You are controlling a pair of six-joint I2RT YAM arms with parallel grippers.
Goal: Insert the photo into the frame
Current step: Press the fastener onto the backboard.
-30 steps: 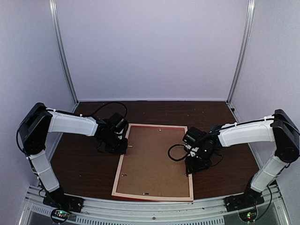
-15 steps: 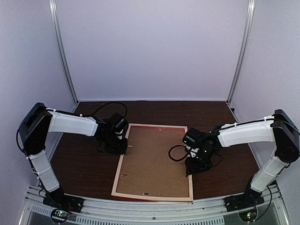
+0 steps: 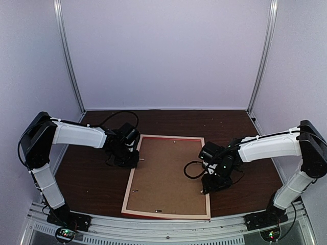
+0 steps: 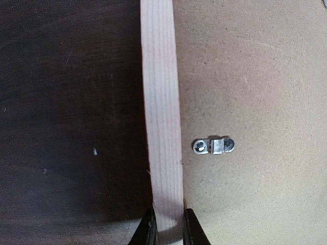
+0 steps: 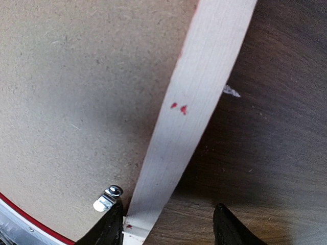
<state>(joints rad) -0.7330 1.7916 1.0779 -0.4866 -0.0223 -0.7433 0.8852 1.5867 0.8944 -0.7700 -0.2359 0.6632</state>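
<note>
The frame (image 4: 161,102) lies back-up on the table (image 3: 87,178), with the backing board (image 3: 166,171) seated inside it. Left gripper (image 4: 168,230): clamped on the frame's left rail, unchanged. Right gripper (image 5: 168,227): jaws apart, wider than a second ago. It straddles the frame's right rail beside a metal clip (image 5: 108,198) and has shifted slightly toward the frame's near corner.

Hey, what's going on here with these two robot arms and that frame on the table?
Two arms are working on a picture frame that lies face down on the table, with a brown backing board sitting inside it. The left end effector pinches the frame's left rail. The right end effector is open, straddling the right rail beside a small metal clip. No photo is in view.
</note>
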